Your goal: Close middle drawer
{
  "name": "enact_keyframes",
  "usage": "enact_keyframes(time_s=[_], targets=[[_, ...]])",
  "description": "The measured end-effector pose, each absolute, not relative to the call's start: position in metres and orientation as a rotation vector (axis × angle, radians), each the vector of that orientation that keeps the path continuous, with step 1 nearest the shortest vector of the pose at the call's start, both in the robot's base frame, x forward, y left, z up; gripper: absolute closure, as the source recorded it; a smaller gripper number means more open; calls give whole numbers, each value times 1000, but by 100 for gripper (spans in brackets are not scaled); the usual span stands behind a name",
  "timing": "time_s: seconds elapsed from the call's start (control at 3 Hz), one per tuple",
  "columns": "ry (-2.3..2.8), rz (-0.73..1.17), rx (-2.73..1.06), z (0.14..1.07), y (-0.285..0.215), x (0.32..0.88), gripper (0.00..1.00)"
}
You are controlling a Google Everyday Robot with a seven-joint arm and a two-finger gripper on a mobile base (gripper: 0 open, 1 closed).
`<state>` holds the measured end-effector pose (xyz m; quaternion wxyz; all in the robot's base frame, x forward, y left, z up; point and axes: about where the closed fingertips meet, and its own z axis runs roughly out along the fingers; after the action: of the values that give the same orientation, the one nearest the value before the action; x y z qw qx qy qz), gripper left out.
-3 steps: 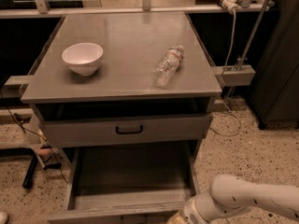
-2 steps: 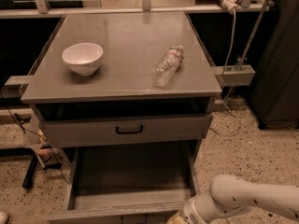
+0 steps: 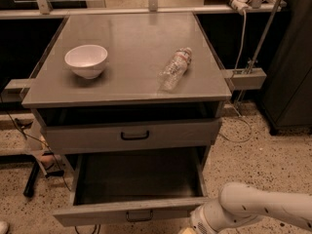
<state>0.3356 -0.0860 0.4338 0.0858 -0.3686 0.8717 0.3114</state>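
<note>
Desk (image 3: 131, 38): grey, flat top, standing on a speckled stone floor (image 3: 258, 160). A metal rail (image 3: 97, 11) runs along behind it. A dark cabinet (image 3: 292, 82) stands off to the right, and a white cable (image 3: 242, 33) drops from a plug block down beside the desk's right edge. On the top, a white bowl (image 3: 86, 60) sits upright at the left. A clear plastic bottle (image 3: 175, 68) lies on its side right of centre, cap pointing away, well apart from the bowl. Below the top, the top drawer (image 3: 87, 139) has a tall front and a black bar handle, and stands out a little from the frame. Under it the middle drawer (image 3: 97, 217) is pulled far out toward me. Its low front panel is near the bottom of view, with its small handle (image 3: 139, 215) at centre and its dark inside open from above. Nothing lies between its front and me. My arm (image 3: 258, 207) comes in from the lower right, a white rounded link running leftward just above the floor, with the wrist (image 3: 204, 220) bent down just beside the right end of the drawer front. The jaws are at the bottom edge there, below the wrist and mostly cut off. They are wide apart, but I cannot tell whether they touch the panel.
</note>
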Motion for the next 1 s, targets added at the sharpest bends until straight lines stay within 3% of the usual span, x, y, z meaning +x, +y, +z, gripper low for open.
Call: enact_keyframes(time_s=[0.33,1.0], targets=[[2598,928,-1099,434,-86,336,0],[2598,928,-1099,434,-86,336,42]])
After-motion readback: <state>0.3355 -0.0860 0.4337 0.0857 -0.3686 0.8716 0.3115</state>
